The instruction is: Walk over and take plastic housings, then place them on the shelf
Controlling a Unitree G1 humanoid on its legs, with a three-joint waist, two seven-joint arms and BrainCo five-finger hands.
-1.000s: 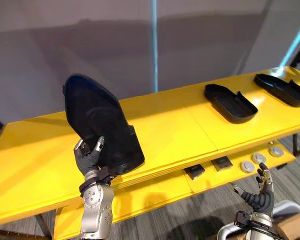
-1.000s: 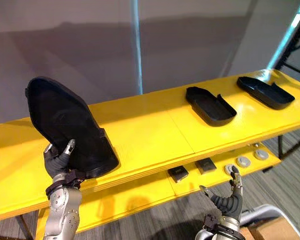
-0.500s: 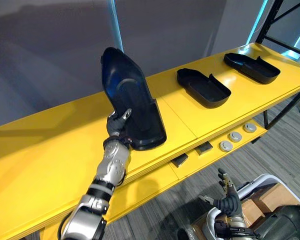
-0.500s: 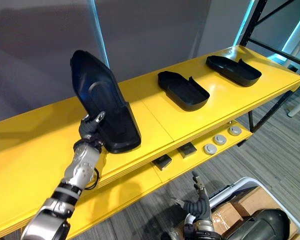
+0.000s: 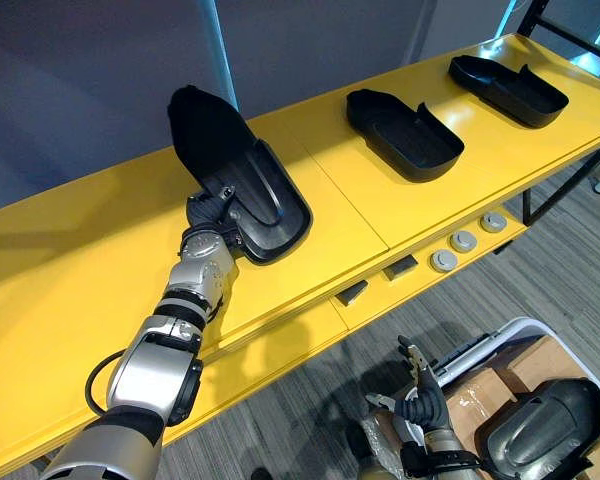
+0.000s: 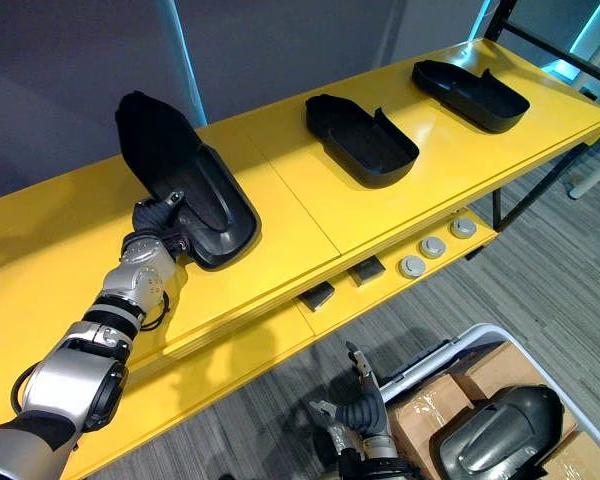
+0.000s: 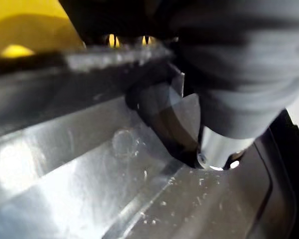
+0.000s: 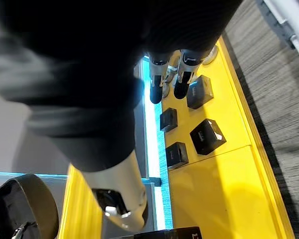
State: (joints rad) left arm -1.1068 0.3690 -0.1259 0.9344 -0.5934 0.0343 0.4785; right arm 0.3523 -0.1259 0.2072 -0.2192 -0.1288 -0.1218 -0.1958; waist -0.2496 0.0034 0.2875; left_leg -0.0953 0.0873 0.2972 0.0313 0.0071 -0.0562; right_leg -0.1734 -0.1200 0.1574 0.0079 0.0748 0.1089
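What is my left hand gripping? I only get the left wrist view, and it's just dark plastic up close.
Observer: The left hand pinches the near rim of a black housing whose near end sits on the yellow shelf.
Operator: Any others up there?
Observer: Two more, the middle housing and the far housing, lie open side up further right on the same board.
Operator: And the right hand?
Observer: The right hand hangs low over the floor, open and empty.
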